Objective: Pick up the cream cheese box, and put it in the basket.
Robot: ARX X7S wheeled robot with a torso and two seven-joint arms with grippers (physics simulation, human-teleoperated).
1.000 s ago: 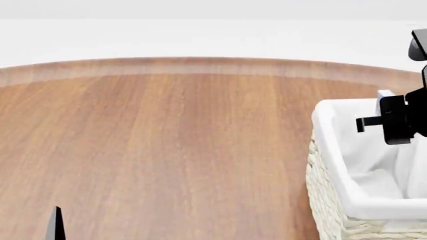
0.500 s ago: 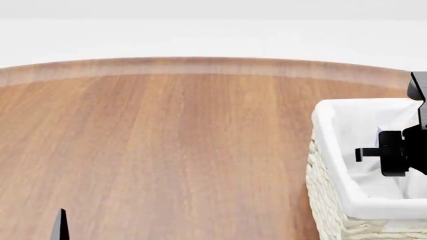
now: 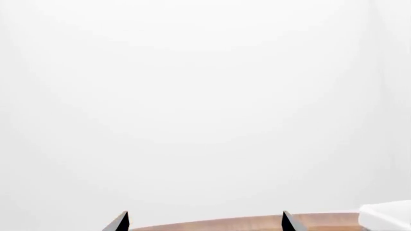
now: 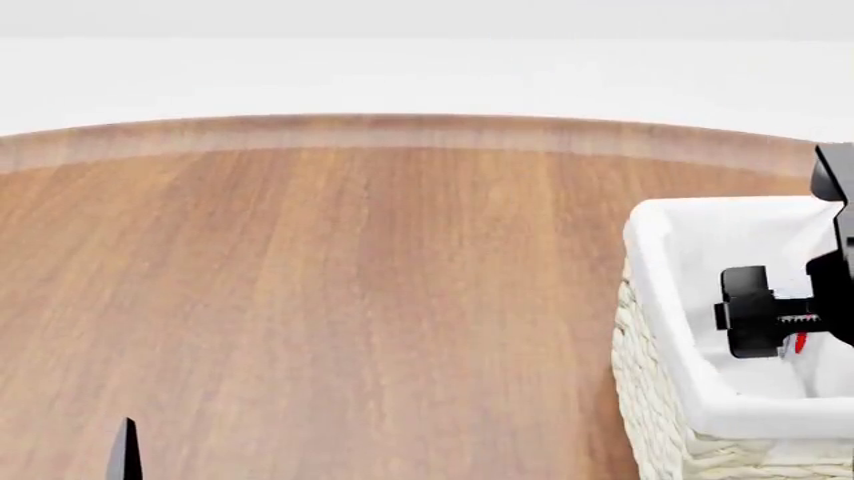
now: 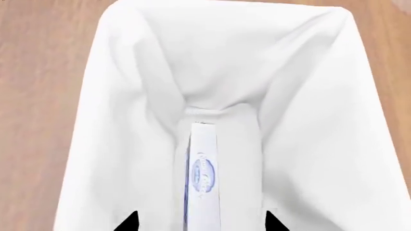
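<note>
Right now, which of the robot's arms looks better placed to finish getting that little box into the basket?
The right. Its right gripper hangs inside the basket, and its wrist camera shows the cream cheese box standing on edge between open fingertips against the lining. The left gripper sits far across the table, empty.

Wooden bench (image 4: pixel 334 300), warm reddish-brown grain running front to back, with a paler band along its curved far edge. Beyond it only a flat, featureless white backdrop, slightly greyer in a strip at the top of the head view; no walls, floor seams or windows can be made out. Lighting is even and soft, no hard shadows on the wood.
</note>
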